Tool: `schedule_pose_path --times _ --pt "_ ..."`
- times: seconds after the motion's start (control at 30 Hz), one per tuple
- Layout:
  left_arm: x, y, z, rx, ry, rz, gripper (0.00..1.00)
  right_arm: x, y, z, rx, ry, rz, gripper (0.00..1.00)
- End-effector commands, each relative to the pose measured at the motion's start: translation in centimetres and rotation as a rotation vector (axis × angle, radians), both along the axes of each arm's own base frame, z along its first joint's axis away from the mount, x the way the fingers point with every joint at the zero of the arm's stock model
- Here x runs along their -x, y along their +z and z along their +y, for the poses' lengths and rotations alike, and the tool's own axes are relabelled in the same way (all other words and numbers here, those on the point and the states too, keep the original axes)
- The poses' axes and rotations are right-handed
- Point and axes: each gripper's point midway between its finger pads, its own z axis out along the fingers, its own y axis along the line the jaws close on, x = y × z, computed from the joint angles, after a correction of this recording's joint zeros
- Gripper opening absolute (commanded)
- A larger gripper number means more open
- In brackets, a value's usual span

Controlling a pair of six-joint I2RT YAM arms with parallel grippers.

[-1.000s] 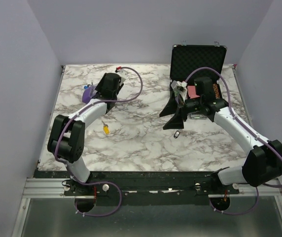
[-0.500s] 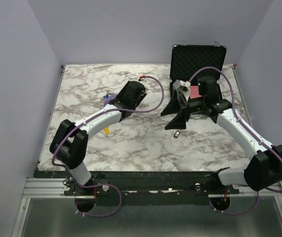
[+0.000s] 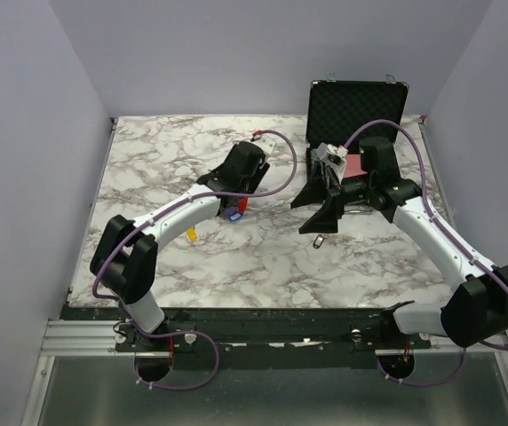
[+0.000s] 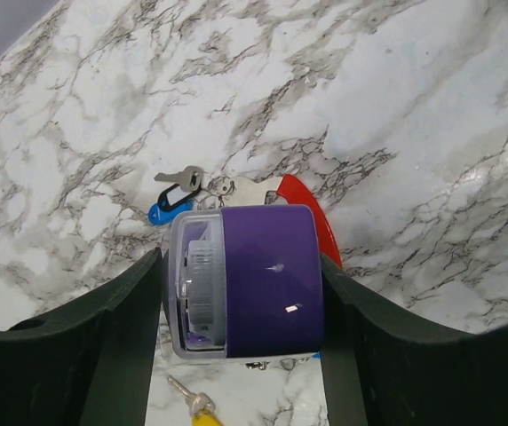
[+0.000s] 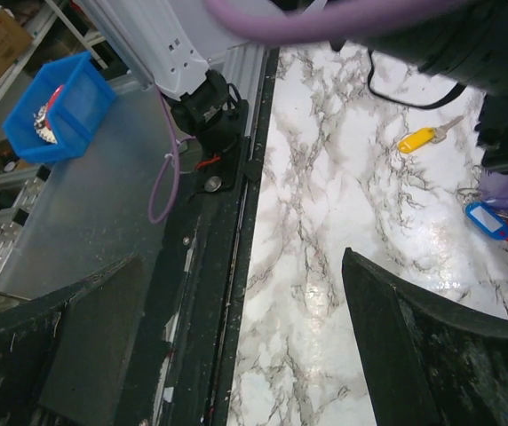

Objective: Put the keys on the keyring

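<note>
My left gripper (image 4: 241,288) is shut on a purple block (image 4: 267,280), held above the marble table. The keyring's red clip (image 4: 314,213) and its silver piece (image 4: 252,189) show just behind the block, with a blue-headed key (image 4: 170,201) and a plain silver key (image 4: 183,177) beside them. From the top view this cluster (image 3: 234,211) hangs at the left gripper (image 3: 236,197). A yellow-headed key (image 3: 190,232) lies on the table, also low in the left wrist view (image 4: 196,410). My right gripper (image 3: 318,210) stands open and empty (image 5: 241,266). A dark key (image 3: 319,240) lies below it.
An open black case (image 3: 358,106) stands at the back right with a pink item (image 3: 347,165) in front of it. The right wrist view looks toward the table's near edge rail (image 5: 236,160) and a blue bin (image 5: 54,111) beyond.
The left arm has moved toward the table's middle, carrying the purple block with the red clip and keys. The right arm shifted only slightly.
</note>
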Motion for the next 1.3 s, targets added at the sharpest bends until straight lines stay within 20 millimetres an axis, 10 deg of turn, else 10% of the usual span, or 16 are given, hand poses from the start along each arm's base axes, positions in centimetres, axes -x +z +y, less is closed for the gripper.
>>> schedule_pose_path --times 0.0,0.53,0.93,1.27 --pt "-2.2 0.6 1.5 0.119 0.046 0.045 0.00 0.5 0.8 -0.3 -0.018 0.016 -0.023 1.00" --pt "-8.4 10.2 10.0 0.338 0.188 -0.116 0.00 0.1 -0.1 -0.2 -0.006 0.013 0.000 1.00" --pt "-14.9 8.2 26.9 0.380 0.590 -0.168 0.00 -0.5 -0.7 -0.3 0.011 -0.006 0.008 1.00" --pt "-17.2 5.8 31.7 0.414 0.759 -0.163 0.00 -1.4 -1.1 -0.7 0.015 -0.029 0.023 1.00"
